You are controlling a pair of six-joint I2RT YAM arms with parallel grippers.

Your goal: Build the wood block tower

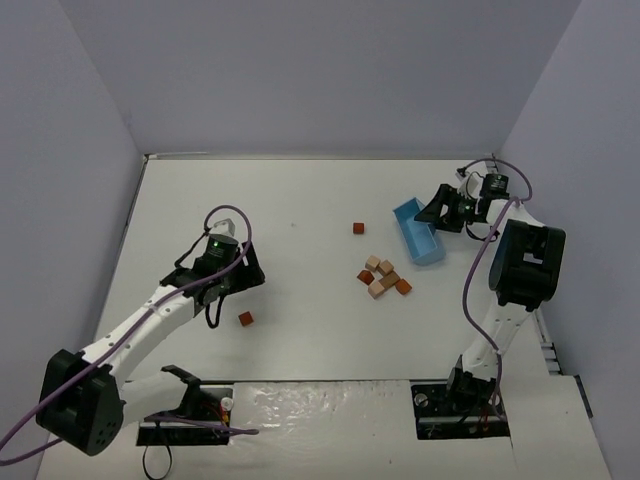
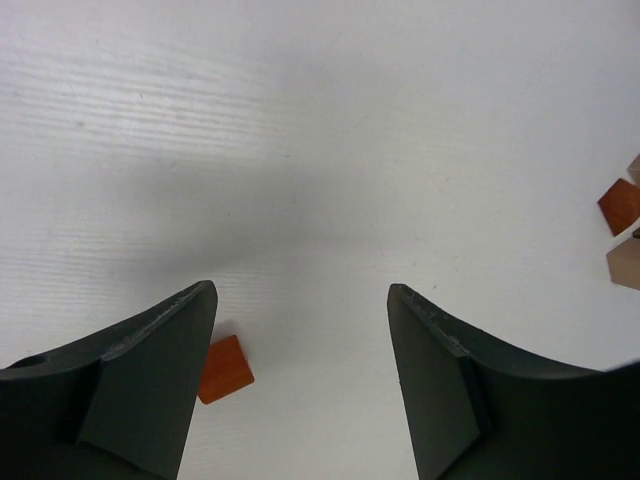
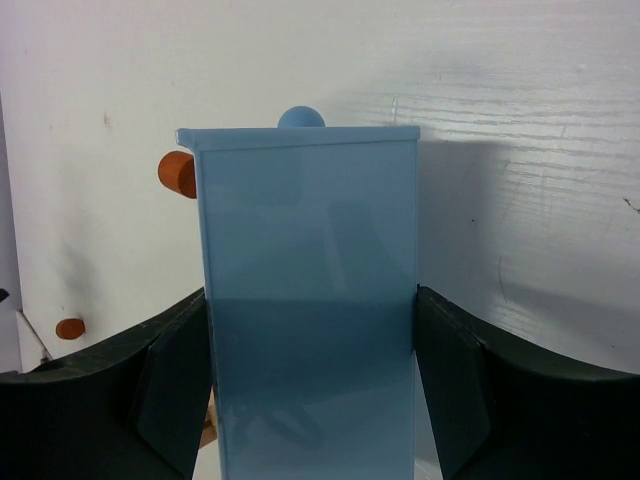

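Several orange-brown and tan wood blocks [image 1: 383,278] lie in a loose cluster right of centre; no stacked tower shows. One orange block [image 1: 358,230] sits alone beyond them. Another orange block [image 1: 245,319] [image 2: 224,368] rests on the table just beside the left finger of my left gripper [image 1: 240,275] [image 2: 300,290], which is open, holds nothing and hovers above the table. My right gripper [image 1: 440,210] [image 3: 312,295] is shut on a light blue box [image 1: 418,232] [image 3: 305,290], both fingers pressed against its sides. Two of the cluster's blocks [image 2: 620,205] show at the left wrist view's right edge.
White table [image 1: 300,200] with lavender walls on three sides. In the right wrist view, an orange block [image 3: 177,172] peeks from behind the box's left edge, and another [image 3: 70,327] lies farther left. The arm bases stand at the near edge.
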